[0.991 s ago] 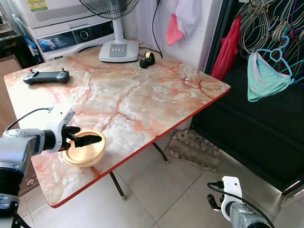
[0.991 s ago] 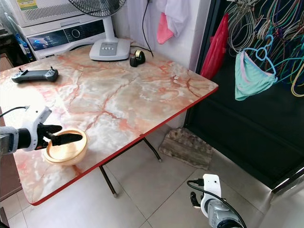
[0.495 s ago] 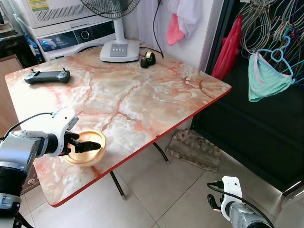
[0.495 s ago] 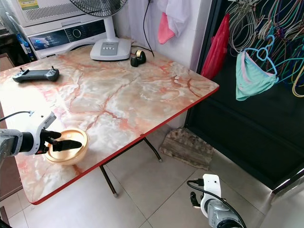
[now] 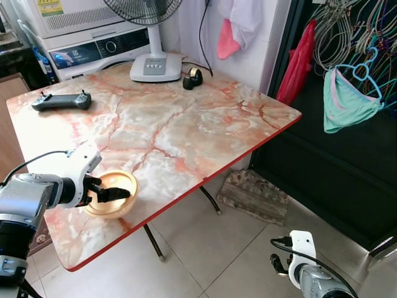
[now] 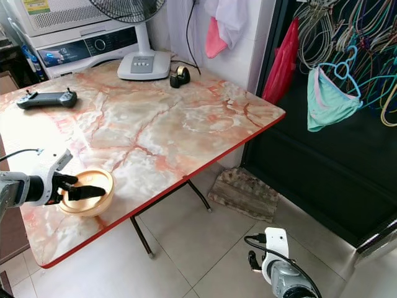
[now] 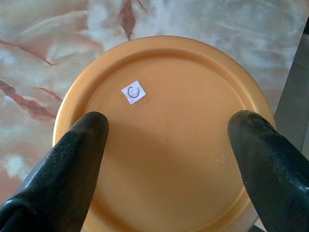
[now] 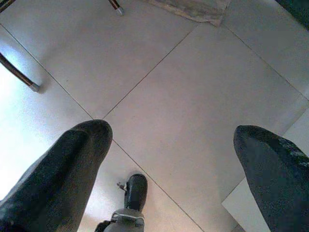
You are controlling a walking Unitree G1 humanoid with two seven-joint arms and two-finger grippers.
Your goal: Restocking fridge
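- Orange bowl (image 5: 111, 194) sits near the desk (image 5: 186, 124) edge; your left end effector (image 7: 166, 159) hangs wide over it.
- You're mid-grasp: lower, then close on the rim.
- Right end effector (image 8: 169, 164) idles wide above the floor.

bowl (image 7: 164, 140): smooth matt orange plastic | table (image 5: 186, 118): glossy marble-look top | floor (image 8: 203, 96): glossy tile

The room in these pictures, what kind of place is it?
Probably a home laundry or utility corner: a washing machine stands behind the marble-patterned folding table, and clothes hangers with garments hang at the right. A standing fan sits on the table.
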